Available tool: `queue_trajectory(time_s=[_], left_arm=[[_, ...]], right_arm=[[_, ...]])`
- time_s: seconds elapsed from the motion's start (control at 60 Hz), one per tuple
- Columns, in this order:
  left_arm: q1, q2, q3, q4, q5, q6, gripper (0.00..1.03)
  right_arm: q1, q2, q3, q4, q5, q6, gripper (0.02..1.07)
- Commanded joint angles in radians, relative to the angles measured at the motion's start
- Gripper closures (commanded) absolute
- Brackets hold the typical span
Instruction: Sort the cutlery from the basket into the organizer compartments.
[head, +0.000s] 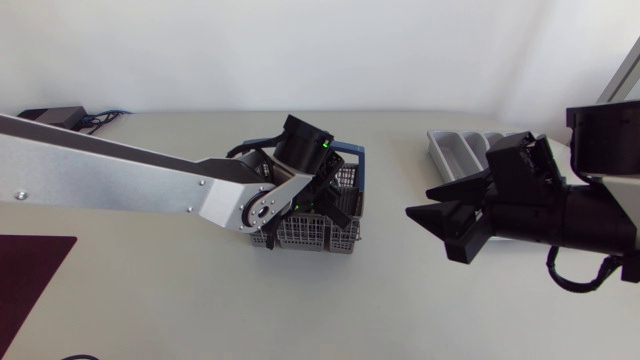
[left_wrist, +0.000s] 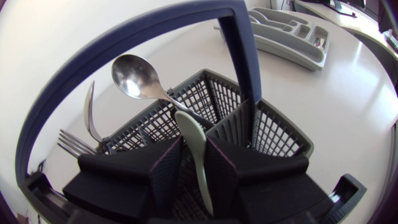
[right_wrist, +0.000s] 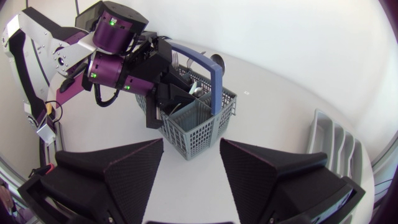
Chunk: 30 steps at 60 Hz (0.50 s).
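Observation:
The grey mesh cutlery basket (head: 345, 180) with a blue handle (left_wrist: 242, 56) stands mid-table. My left gripper (left_wrist: 194, 142) is down inside it, shut on the pale handle of a cutlery piece (left_wrist: 189, 124) that stands upright between its fingers. Ahead of the gripper, a steel spoon (left_wrist: 134, 76), a fork (left_wrist: 74, 144) and another thin piece (left_wrist: 90, 115) stick out of the basket. The grey organizer (head: 460, 150) lies at the back right. My right gripper (head: 432, 218) hovers open and holds nothing, between the basket (right_wrist: 196, 127) and the organizer (right_wrist: 333, 146).
A dark red mat (head: 30, 280) lies at the front left corner. A black box with cables (head: 50, 115) sits at the back left. Some cutlery lies in the organizer compartments (left_wrist: 292, 34).

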Motion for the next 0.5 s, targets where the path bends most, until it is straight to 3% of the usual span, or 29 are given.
queue_trajectory(time_s=[0.0,0.483], left_arm=[[0.004,0.001,-0.030,-0.042,0.024,-0.015,0.85],[0.028,-0.112,-0.127,-0.057,0.140,0.039,0.88]], right_arm=[[0.003,-0.016,-0.029,0.004,-0.002,0.005,0.40],[0.003,-0.021,-0.038,0.004,-0.002,-0.009,0.40]])
